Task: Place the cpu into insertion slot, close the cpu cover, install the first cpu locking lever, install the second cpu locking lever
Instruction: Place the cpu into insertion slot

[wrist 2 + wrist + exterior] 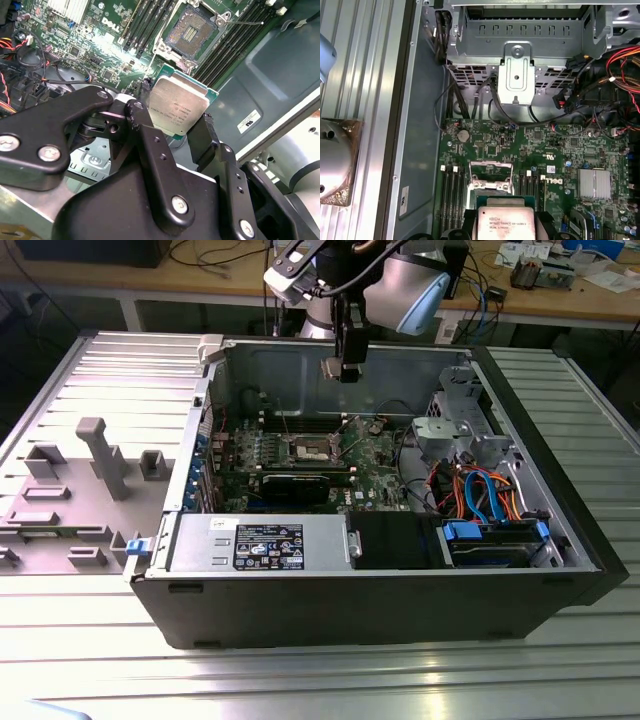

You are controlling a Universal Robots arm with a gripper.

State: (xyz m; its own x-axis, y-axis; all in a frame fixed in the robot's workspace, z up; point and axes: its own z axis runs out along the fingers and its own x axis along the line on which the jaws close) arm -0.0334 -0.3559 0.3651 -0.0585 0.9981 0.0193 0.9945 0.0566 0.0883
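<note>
- cpu (179,106) hangs in the air above the open case, its metal top toward the wrist cameras. It is pinched by two opposite edges in the black hand (175,114), which is clenched on it.
- The insertion slot (192,31) lies on the green motherboard (100,30), well apart from the cpu. In the exterior view it (310,450) sits lower than the hand (345,370) and a little toward the exterior view's left.
- The cpu is square, so it has no long axis. Its edges run roughly in line with the insertion slot's.
- The insertion slot's dark centre shows bare.
- Count: one cpu, one insertion slot, one hand. I can make out one thin locking lever (245,22), swung out beside the insertion slot.
</note>
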